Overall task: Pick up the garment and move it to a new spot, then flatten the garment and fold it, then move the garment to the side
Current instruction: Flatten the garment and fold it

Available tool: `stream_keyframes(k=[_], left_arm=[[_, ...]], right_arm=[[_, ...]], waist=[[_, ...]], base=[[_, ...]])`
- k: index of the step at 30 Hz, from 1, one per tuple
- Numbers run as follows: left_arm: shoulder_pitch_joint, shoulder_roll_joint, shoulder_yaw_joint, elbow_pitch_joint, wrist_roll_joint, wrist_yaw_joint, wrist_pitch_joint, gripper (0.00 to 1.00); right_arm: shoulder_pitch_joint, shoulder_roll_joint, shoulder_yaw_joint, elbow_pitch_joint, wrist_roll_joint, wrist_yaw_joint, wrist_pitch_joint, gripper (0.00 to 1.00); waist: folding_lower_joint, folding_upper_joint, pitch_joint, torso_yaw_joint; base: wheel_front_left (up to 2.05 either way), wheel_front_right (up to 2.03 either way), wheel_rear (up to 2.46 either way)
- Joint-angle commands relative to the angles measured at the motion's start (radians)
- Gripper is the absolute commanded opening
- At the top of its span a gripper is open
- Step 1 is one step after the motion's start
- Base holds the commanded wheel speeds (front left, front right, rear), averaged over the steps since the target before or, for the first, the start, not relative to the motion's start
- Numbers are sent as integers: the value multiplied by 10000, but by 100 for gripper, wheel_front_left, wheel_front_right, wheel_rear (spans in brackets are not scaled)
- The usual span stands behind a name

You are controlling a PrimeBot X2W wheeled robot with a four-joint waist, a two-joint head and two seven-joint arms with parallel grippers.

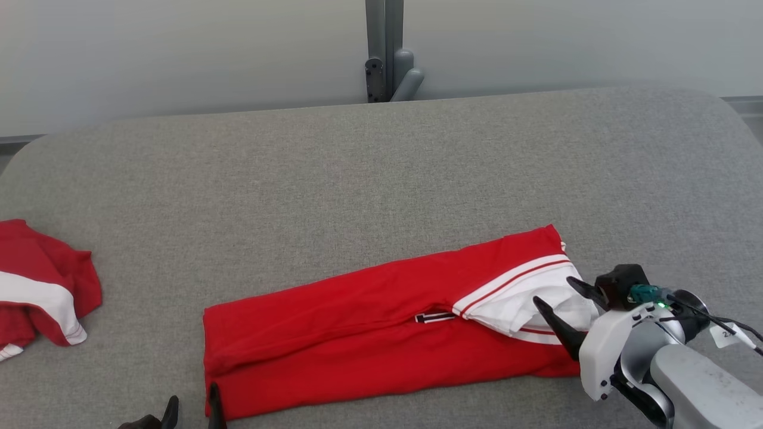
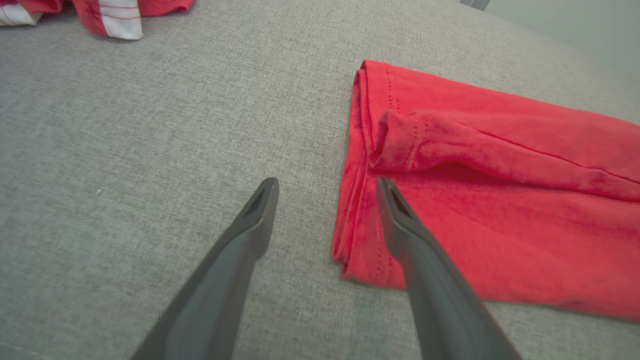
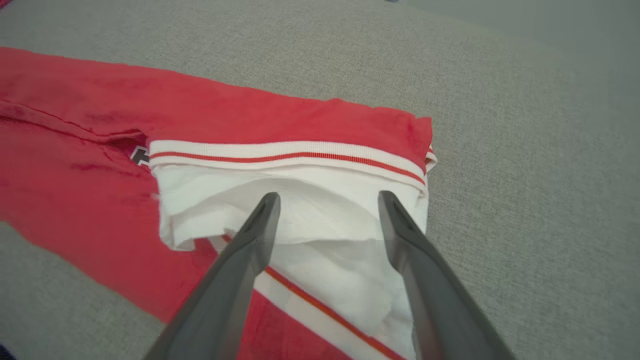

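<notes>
Garment [image 1: 369,333] in red lies folded into a long band on the near half of the grey cloth-covered worktop [image 1: 357,179], running from the lower middle of the head view up toward the right, well apart from a second garment [image 1: 42,280], red and white and crumpled, which the left edge of that view cuts off. Behind the worktop's far edge stands a grey post [image 1: 384,53] against a pale wall, its top cut off by the frame. The folded garment's right end shows a white part [image 1: 512,286] with thin red stripes, and the near corner of that end is hidden behind the right claw [image 1: 553,290]. That claw is spread wide and empty, both fingers above the white cloth; whether the tips touch it cannot be told. Its pale forearm runs out at the lower right corner. The left claw [image 1: 192,396] shows as two dark fingertips at the bottom edge, parted and holding nothing; in the left wrist view one finger lies over the garment's hemmed left end and the other over bare worktop. A small black and white label [image 1: 432,317] peeks from the fold, its print too small to read.
</notes>
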Motion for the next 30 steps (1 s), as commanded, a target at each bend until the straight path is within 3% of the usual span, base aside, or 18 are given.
stream_keyframes(k=[1, 9, 10, 11, 13, 30], left_arm=[[-26, 28, -5, 27, -57, 43, 1, 100], [-244, 29, -58, -81, -113, -30, 2, 100], [-241, 29, -53, -94, -118, -39, 2, 100], [-234, 29, -45, -101, -132, -41, 2, 100], [-212, 29, -27, -122, -146, -33, 2, 100], [62, 27, 134, -308, -125, -36, 2, 100]], right_arm=[[-195, -16, 112, -82, -108, -12, 96, 100], [-714, -214, 719, 120, -224, -12, 657, 98], [-778, -234, 775, 139, -168, -12, 681, 75], [-825, -254, 838, 155, -113, -12, 735, 46], [-885, -293, 981, 177, -13, -12, 818, 0], [-386, -273, 923, -254, 697, -12, 256, 0]], waist=[[0, 0, 45, 11], [0, 0, 176, 183], [0, 0, 187, 205], [0, 0, 197, 225], [0, 0, 219, 255], [0, 0, 22, -105]], base=[[0, 0, 0], [0, 0, 0], [0, 0, 0], [0, 0, 0], [0, 0, 0], [0, 0, 0]])
